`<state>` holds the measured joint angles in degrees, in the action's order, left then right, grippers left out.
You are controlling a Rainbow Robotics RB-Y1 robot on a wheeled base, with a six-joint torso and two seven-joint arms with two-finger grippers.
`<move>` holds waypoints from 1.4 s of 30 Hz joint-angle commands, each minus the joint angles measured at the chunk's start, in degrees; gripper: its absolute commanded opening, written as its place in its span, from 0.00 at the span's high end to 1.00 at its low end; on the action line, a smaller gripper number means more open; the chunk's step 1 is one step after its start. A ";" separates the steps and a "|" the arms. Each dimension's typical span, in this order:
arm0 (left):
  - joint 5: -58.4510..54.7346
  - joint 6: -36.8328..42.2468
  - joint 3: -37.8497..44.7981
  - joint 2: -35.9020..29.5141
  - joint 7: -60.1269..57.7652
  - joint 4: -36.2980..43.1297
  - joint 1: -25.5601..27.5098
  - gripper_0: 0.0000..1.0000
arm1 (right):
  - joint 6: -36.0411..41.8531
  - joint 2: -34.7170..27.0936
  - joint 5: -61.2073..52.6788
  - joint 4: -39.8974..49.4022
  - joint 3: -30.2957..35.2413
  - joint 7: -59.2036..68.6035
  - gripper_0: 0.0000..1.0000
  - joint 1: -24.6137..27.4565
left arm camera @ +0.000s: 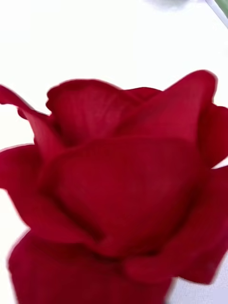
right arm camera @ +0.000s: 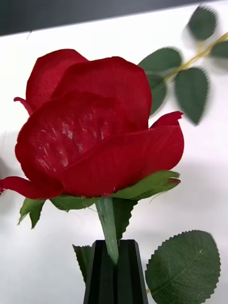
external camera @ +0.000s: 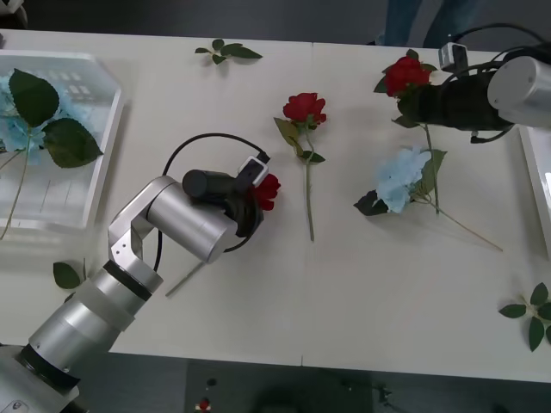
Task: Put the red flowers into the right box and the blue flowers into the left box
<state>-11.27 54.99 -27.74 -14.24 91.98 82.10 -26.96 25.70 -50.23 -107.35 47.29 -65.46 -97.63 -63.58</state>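
Note:
My right gripper (right arm camera: 114,248) is shut on the stem of a red flower (right arm camera: 95,128) just under the bloom, at the table's far right (external camera: 406,76). My left gripper (external camera: 255,198) sits at a second red flower (external camera: 268,191) in the middle of the table; its bloom (left arm camera: 118,190) is close up in the left wrist view, and its stem pokes out beneath the arm. A third red flower (external camera: 304,107) lies free at centre. One blue flower (external camera: 403,179) lies right of centre. The left box (external camera: 103,112) holds blue flowers (external camera: 13,129). The right box (external camera: 535,185) shows its rim.
Loose green leaf sprigs lie at the far edge (external camera: 225,50) and the near right (external camera: 534,314). A leaf sprig (external camera: 66,275) rests beside my left arm. The blue flower's stem runs toward the right box.

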 commanded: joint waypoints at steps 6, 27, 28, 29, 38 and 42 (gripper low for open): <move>-10.61 3.28 4.27 -3.17 -3.47 11.24 1.65 1.00 | 4.97 -15.51 0.47 8.78 0.34 -0.98 1.00 -2.34; -58.51 2.93 28.70 -3.96 -3.12 31.98 8.06 1.00 | 12.97 -30.01 3.46 -2.21 0.34 -3.09 1.00 0.74; -60.27 1.96 28.53 -3.96 -2.86 31.45 7.62 1.00 | 12.27 -29.75 3.55 -2.73 0.34 -3.09 1.00 1.18; -63.26 0.65 28.44 -4.13 -1.10 30.13 6.48 1.00 | 10.95 -29.04 3.64 -3.96 0.34 -3.18 1.00 1.80; -82.68 -2.96 29.49 -6.07 17.27 19.06 -3.36 1.00 | 3.74 -24.03 4.34 -10.12 0.34 -3.53 1.00 5.49; -88.31 -2.96 29.67 -5.98 25.70 14.93 -6.97 1.00 | 3.12 -23.59 4.52 -10.12 0.34 -3.62 1.00 5.84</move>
<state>-97.66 52.32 0.83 -19.70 112.79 97.66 -31.19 29.24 -73.11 -103.06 37.85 -65.46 -97.92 -56.76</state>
